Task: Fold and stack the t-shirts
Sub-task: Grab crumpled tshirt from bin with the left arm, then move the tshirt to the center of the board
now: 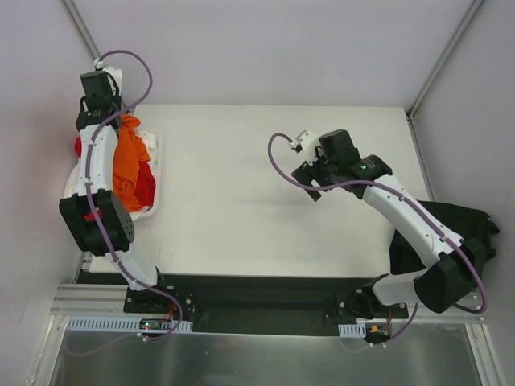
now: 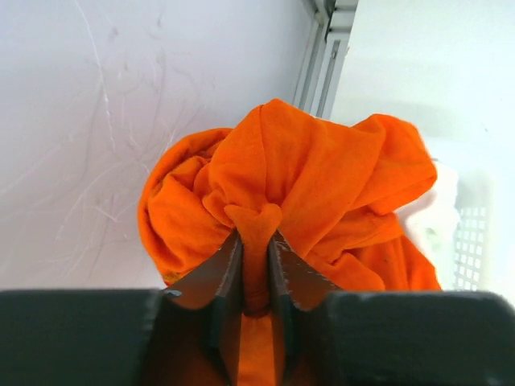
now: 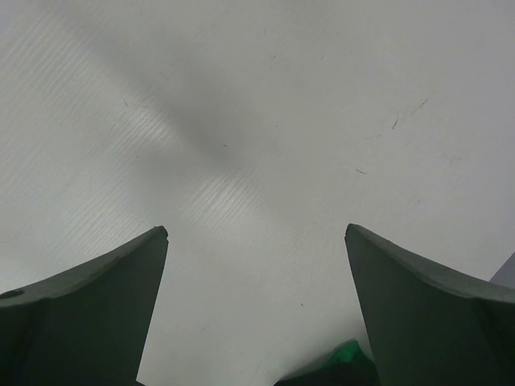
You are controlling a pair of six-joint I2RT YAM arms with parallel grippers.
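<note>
Two questions on the panels, first: what is hidden or hard to read? (Reader)

Much of the red shirt (image 1: 146,191), which lies under the orange shirt (image 1: 129,157) in the basket (image 1: 158,143) at the table's (image 1: 241,217) far-left corner. The left arm crosses above both and covers part of each in the top view. The black shirt (image 1: 459,233) hangs off the table's right edge, partly behind the right arm, so its outline is incomplete. In the left wrist view a white mass (image 2: 430,211) sits just beside the orange cloth; whether it is cloth or basket wall cannot be told. (Legend)

Second: how does the orange shirt lie, and what do the fingers do? (Reader)

Seen from above, the orange shirt is a crumpled bundle whose long axis runs far to near, along the table's left edge. Its far end meets the left gripper (image 2: 256,237). The wrist view shows that gripper's fingers (image 2: 224,269) pressed together on a narrow pinched fold, with the rest of the shirt bunched beyond the tips. No collar or sleeve can be picked out. The right gripper (image 3: 256,232) hovers over bare table near the middle, well apart from every shirt, fingers spread wide with nothing between them. (Legend)
</note>
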